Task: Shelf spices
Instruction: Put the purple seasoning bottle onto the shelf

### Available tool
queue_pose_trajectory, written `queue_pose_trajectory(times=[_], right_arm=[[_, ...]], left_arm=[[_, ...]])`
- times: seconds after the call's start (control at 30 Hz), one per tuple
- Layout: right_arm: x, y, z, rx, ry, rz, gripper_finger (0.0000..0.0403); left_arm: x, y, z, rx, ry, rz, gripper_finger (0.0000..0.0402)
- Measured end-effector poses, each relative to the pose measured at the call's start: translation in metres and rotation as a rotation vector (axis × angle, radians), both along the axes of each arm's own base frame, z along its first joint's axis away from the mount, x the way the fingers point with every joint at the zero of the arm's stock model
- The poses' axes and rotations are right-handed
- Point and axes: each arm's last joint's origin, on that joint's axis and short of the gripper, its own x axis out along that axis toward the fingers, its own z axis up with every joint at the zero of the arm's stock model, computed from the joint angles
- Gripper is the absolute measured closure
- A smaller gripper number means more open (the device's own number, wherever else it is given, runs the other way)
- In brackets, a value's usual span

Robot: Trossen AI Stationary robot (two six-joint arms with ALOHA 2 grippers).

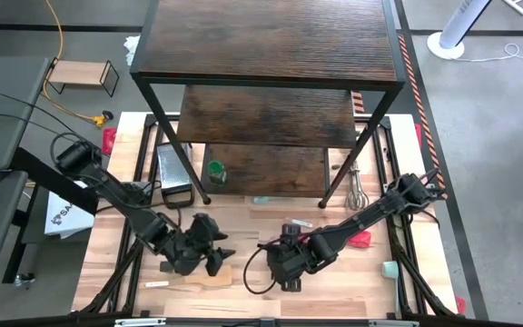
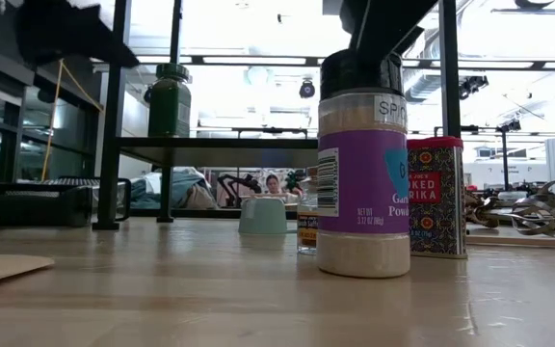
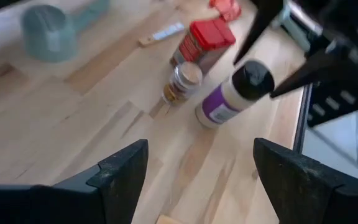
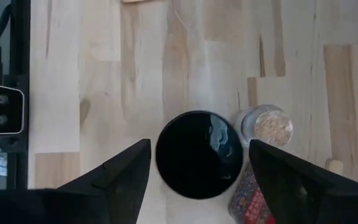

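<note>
The dark-wood shelf (image 1: 271,54) stands at the table's far side, with a green-lidded spice jar (image 1: 214,171) upright on its lowest board (image 2: 169,101). Three spices stand together on the table: a black-lidded jar with a purple label (image 2: 362,164), a red paprika tin (image 2: 436,198) and a tiny pale jar (image 2: 306,222). My right gripper (image 4: 199,155) is open above the black-lidded jar (image 3: 229,99), one finger on either side of its lid (image 4: 197,155), with a narrow gap showing on each side. My left gripper (image 3: 201,155) hangs open to the left of them (image 1: 221,254), with nothing between its fingers.
A wooden spatula (image 1: 198,277) lies near the front edge under the left arm. A wire whisk (image 1: 356,193), a red utensil (image 1: 361,239) and a teal measuring cup (image 1: 389,269) lie to the right. A metal grater sits by the shelf's left leg.
</note>
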Motion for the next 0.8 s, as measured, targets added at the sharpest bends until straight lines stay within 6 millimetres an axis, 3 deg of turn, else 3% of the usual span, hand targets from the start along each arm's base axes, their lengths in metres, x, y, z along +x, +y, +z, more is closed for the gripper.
queue_pose_trajectory(times=[0.17, 0.37, 0.53, 0.7, 0.8], right_arm=[[0.002, 0.002, -0.009, -0.008, 0.024, 0.015, 0.0147], [0.005, 0.005, -0.023, 0.002, 0.06, -0.016, 0.017], [0.006, 0.003, -0.022, -0.044, 0.033, -0.036, 0.021], [0.005, 0.001, -0.019, -0.077, 0.007, -0.077, 0.0212], [0.001, 0.001, -0.007, -0.032, -0.031, -0.153, 0.0212]], left_arm=[[0.009, 0.004, -0.008, -0.025, 0.04, 0.0, 0.0115], [0.014, 0.004, -0.001, -0.035, 0.0, -0.051, 0.0115], [0.017, 0.001, 0.003, 0.026, 0.023, -0.177, 0.0115], [0.017, 0.001, 0.003, 0.174, 0.031, -0.293, 0.0115], [0.019, 0.001, 0.008, 0.25, 0.003, -0.352, 0.0115]])
